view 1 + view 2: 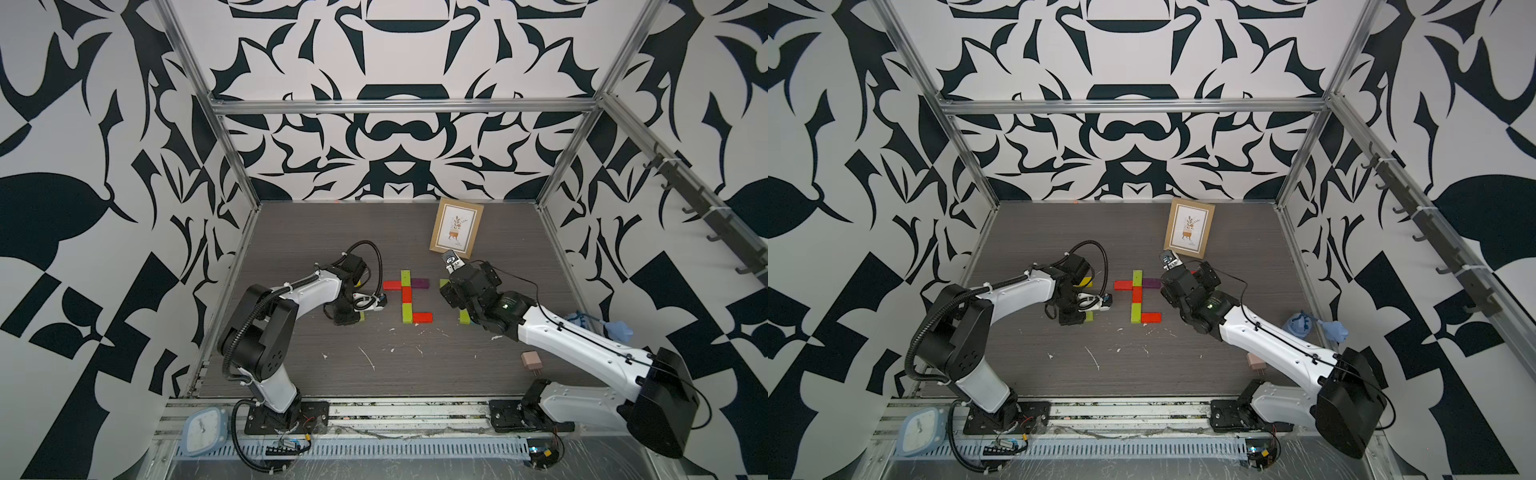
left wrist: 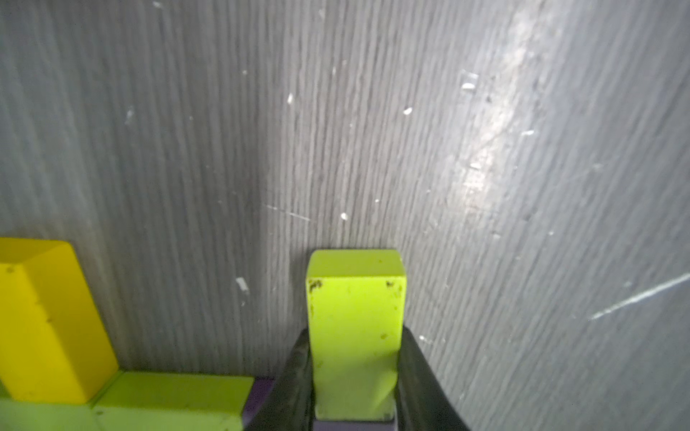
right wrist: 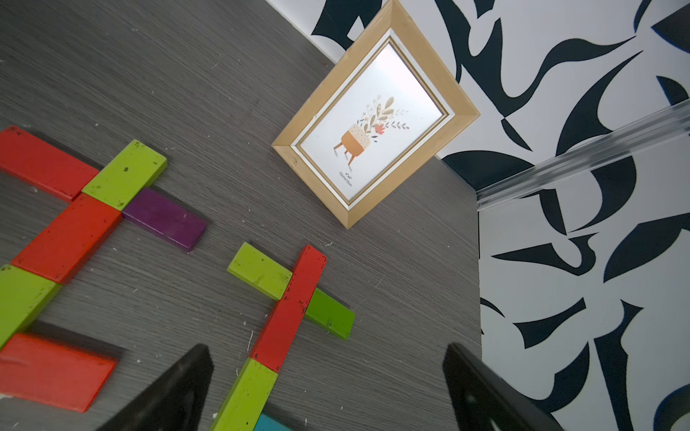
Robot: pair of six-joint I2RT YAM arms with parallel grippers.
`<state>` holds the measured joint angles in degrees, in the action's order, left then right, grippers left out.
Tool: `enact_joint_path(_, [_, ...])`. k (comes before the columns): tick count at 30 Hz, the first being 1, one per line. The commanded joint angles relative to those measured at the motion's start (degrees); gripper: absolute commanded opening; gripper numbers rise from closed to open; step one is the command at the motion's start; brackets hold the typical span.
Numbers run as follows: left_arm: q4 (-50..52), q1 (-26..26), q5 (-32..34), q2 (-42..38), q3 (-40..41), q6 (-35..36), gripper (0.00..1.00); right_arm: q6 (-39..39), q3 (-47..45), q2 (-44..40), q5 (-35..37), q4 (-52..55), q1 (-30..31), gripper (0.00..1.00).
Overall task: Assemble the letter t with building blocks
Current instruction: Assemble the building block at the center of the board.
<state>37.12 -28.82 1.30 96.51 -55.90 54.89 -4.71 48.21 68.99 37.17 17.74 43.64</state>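
Note:
Several building blocks lie flat mid-table in a t shape (image 1: 406,296): a lime green, red and lime green stem, a red and a purple arm, and a red foot (image 1: 422,317). My left gripper (image 2: 354,337), just left of the t, is shut on a lime green block (image 2: 354,294) at the table surface. Beside it sit a yellow block (image 2: 48,321) and more lime green blocks (image 2: 168,395). My right gripper (image 3: 328,388) hangs open over a second row of red (image 3: 291,306), lime green (image 3: 248,395) and teal (image 3: 269,423) blocks right of the t.
A wooden picture frame (image 1: 456,226) leans at the back right. The pale pink plug adapter (image 1: 530,360) lies near the right arm, with a blue object (image 1: 615,328) at the right wall. A clock (image 1: 205,430) rests on the front rail. White scraps dot the table.

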Motion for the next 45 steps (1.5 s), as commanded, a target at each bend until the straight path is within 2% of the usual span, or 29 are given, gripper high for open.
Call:
enact_joint_path(1, [1.73, 0.31, -0.04, 1.22, 1.17, 0.46, 0.00, 0.14, 1.54, 0.04, 0.49, -1.57, -0.02, 1.00])
enact_joint_path(10, [1.56, 0.41, 0.55, 1.45, 1.24, 0.46, 0.00, 0.14, 1.56, -0.01, 0.45, -1.57, -0.02, 1.00])
enact_joint_path(20, [1.41, 0.39, 0.61, 1.32, 1.41, 0.39, 0.08, 0.09, 1.63, -0.10, 0.28, -1.57, -0.04, 1.00])
enact_joint_path(31, [0.55, 0.34, -0.34, 0.35, 2.26, 0.21, 0.33, 0.14, 1.68, -0.16, 0.25, -1.49, -0.04, 1.00])
enact_joint_path(45, [0.20, 0.38, -1.08, 0.27, 2.22, -0.29, 0.52, 0.21, 1.55, -0.09, 0.27, -1.57, -0.03, 1.00])
